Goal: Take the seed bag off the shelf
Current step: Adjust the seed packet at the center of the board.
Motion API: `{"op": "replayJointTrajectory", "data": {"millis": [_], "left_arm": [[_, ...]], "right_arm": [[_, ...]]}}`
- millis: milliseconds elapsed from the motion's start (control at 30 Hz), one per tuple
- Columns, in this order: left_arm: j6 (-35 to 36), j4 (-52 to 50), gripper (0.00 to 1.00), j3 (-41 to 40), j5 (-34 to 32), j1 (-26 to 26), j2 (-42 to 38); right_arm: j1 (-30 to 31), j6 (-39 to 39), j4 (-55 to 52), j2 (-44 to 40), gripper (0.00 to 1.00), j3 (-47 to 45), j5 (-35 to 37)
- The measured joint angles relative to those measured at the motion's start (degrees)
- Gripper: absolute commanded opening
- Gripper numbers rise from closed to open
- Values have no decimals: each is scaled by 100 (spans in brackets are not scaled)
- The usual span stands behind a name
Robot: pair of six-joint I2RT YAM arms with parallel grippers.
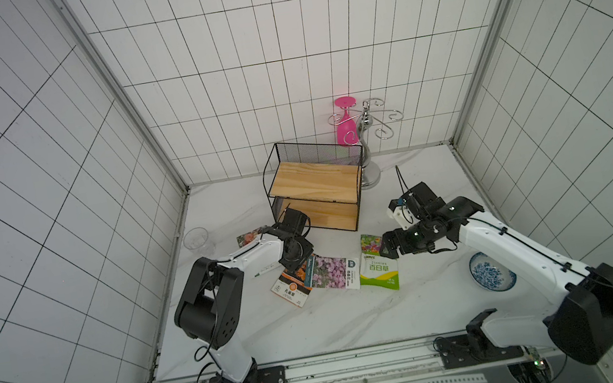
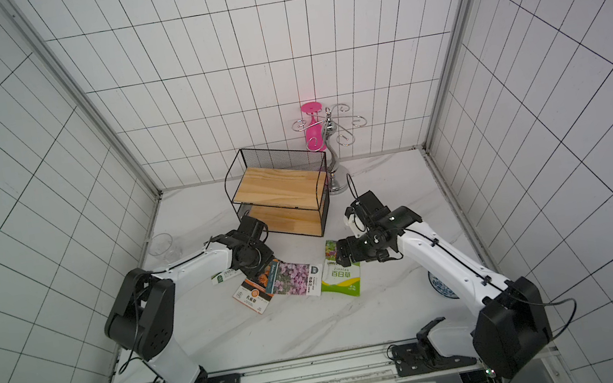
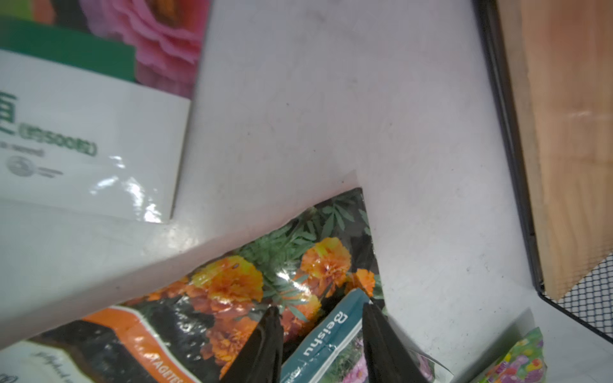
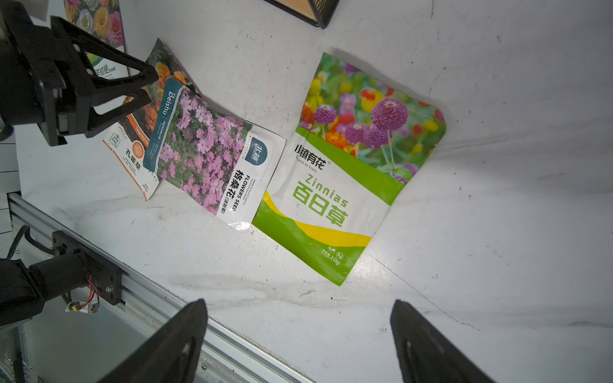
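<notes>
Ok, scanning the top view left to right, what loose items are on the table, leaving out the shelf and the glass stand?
clear glass cup → rose seed bag → marigold seed bag → pink cosmos seed bag → green zinnia seed bag → blue-patterned bowl

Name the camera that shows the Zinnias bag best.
Right wrist view: the Zinnias bag lies whole, label readable. Both top views show it small, partly behind the right arm; left wrist catches one corner.

Glossy zinnia bag (image 4: 345, 172); wood-boarded wire shelf (image 1: 316, 184)
</notes>
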Motion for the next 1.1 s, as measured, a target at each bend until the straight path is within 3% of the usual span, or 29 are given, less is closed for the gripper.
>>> {"op": "replayJointTrajectory", "data": {"millis": [467,733,900,1100], "left_arm": [[-348,831,43,-415,-149,544,-105],[330,308,42,-114,-444,1069,-13],[785,-20,42,317,-490,1027,15],[859,-26,42,341,-435,979,9]], "right_arm": [[0,-17,9,-153,91,-83,101],[2,-20,11,-155,91,-90,105],[2,-17,44,-155,91,-90,107],[2,4,85,-155,91,-90,107]]}}
